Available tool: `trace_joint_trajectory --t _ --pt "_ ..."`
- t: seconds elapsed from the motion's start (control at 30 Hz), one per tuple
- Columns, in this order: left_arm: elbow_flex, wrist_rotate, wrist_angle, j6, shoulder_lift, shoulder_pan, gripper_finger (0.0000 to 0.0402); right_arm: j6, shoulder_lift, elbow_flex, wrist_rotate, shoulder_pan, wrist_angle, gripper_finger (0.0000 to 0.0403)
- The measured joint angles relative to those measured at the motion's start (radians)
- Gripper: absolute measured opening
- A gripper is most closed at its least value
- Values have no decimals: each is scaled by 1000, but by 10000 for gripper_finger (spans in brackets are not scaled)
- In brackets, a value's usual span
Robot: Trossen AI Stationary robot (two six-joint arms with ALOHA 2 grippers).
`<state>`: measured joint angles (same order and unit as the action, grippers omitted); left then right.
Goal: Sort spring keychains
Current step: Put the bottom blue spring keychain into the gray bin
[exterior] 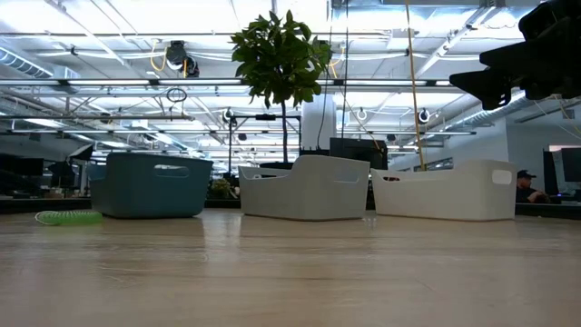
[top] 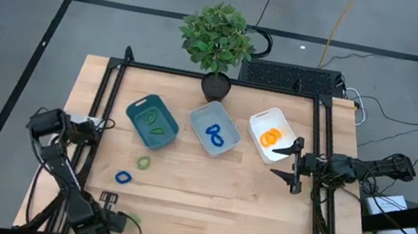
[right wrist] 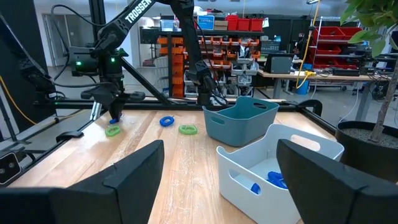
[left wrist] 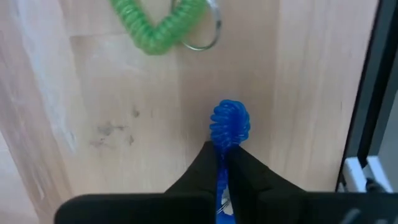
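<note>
My left gripper (left wrist: 224, 152) points down near the table's near left corner (top: 122, 221) and is shut on a blue spring keychain (left wrist: 229, 123). A green keychain (left wrist: 163, 26) with a metal ring lies on the wood right beside it (right wrist: 112, 130). Another blue keychain (top: 123, 177) and another green one (top: 144, 161) lie farther in on the table. The teal bin (top: 142, 110) holds green keychains, the grey-blue bin (top: 228, 129) blue ones and the white bin (top: 262, 119) orange ones. My right gripper (top: 291, 160) waits open by the white bin. My left gripper pinches the blue keychain's coil (left wrist: 222, 144) between its two fingers, coming from above and pointing down. One end of the coil bulges out past the fingertips (left wrist: 239, 158). I cannot tell whether the keychain is on the table or lifted off it.
A potted plant (top: 218, 42) stands at the far edge behind the bins. A black frame rail (top: 98, 116) runs along the table's left side near my left arm. Bare wood (top: 227, 214) stretches across the near middle and right of the table.
</note>
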<state>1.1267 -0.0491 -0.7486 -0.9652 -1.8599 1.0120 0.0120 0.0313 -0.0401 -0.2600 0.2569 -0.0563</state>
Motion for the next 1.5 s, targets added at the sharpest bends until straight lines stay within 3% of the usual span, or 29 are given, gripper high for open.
trace_joint_trajectory --t 0.13,0.33,0.43,0.8,1.07,1.3,1.5 --pt "0 -11 -1 -37 -1 -28 13 0 0 0 0 0 0 297" --pt "-1 -20 -2 23 5 -76 13 0 0 0 0 0 0 297" --pt "-5 49 -15 29 28 -102 12 0 0 0 0 0 0 297" --pt "-3 79 -214 67 222 -177 12 0 0 0 0 0 -10 297" --pt "-3 41 -252 125 357 -216 10 0 1 0 -1 0 -37 297" --pt "-3 32 -283 136 479 -216 10 0 1 0 -1 0 -38 297" --pt "-1 90 -346 233 541 -193 10 0 1 0 -1 0 -42 297"
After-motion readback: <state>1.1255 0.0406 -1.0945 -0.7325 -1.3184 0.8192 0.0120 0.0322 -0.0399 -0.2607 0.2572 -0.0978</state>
